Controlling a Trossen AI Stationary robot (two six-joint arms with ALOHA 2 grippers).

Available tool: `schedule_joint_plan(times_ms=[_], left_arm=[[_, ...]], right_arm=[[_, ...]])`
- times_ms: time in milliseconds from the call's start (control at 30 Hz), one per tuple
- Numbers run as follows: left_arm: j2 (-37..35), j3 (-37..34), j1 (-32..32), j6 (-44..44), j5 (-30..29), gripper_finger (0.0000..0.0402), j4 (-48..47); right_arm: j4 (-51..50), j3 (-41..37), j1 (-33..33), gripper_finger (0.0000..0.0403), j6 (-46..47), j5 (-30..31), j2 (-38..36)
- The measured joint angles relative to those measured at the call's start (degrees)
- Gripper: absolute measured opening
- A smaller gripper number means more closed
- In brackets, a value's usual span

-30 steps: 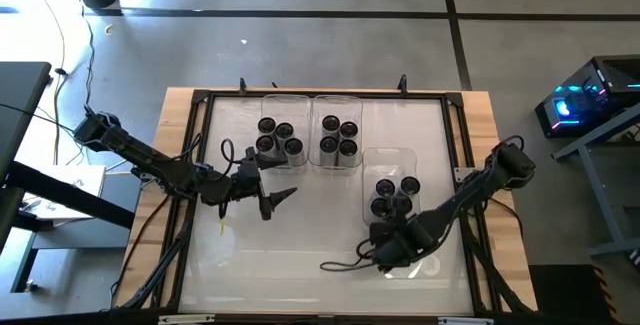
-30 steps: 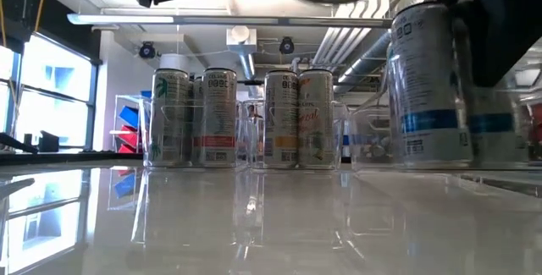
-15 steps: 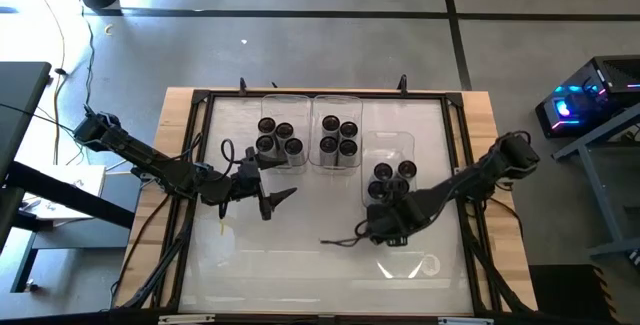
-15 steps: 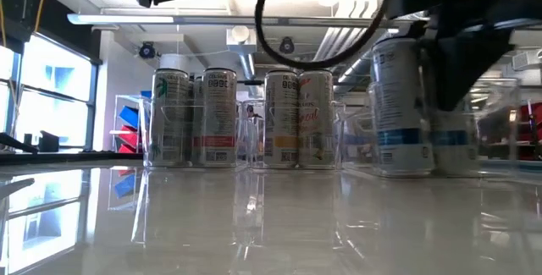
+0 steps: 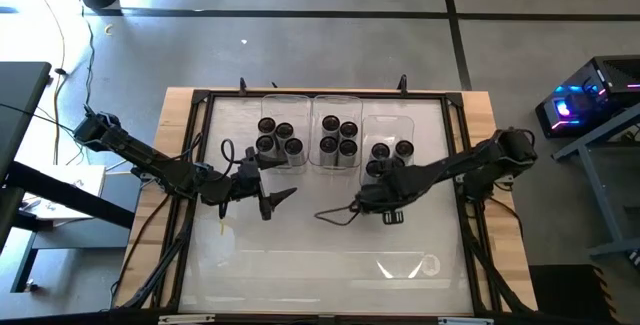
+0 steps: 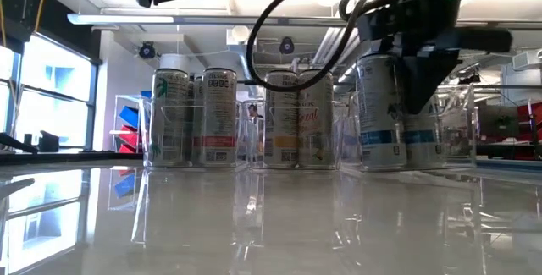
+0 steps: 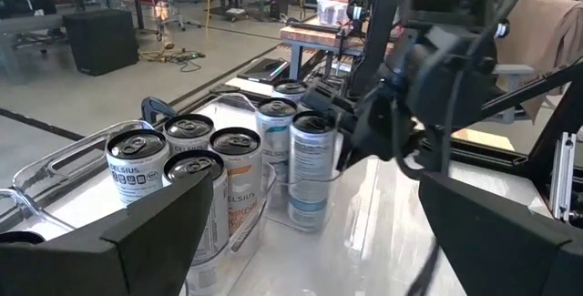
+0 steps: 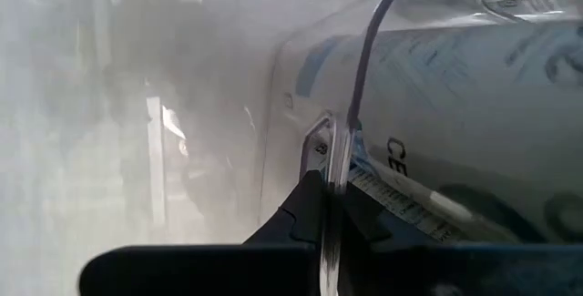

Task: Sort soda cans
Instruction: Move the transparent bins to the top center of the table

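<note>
Right gripper (image 5: 385, 203) was clamped on the near rim of the clear rectangular plastic bin (image 5: 390, 125); silvery-grey dark-topped soda cans (image 5: 380, 151) stood inside, just beyond it. Left gripper (image 5: 275, 201) hovered spread open, well apart.
</note>
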Motion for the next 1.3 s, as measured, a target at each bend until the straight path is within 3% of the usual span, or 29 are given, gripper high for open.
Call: schedule_joint_plan(times_ms=[400, 933, 1300], left_arm=[[0.00, 0.00, -0.01, -0.17, -0.01, 0.0384, -0.01], [0.00, 0.00, -0.01, -0.49, 0.00, 0.0384, 0.00], [0.00, 0.00, -0.01, -0.49, 0.00, 0.0384, 0.01]], right_arm=[[-0.41, 0.00, -5.81, 0.0000, -6.54, -0.01, 0.00], [-1.52, 0.02, -8.95, 0.0002, -7.02, -1.47, 0.00], [-1.63, 0.21, -9.00, 0.0117, -6.91, 0.25, -0.11]])
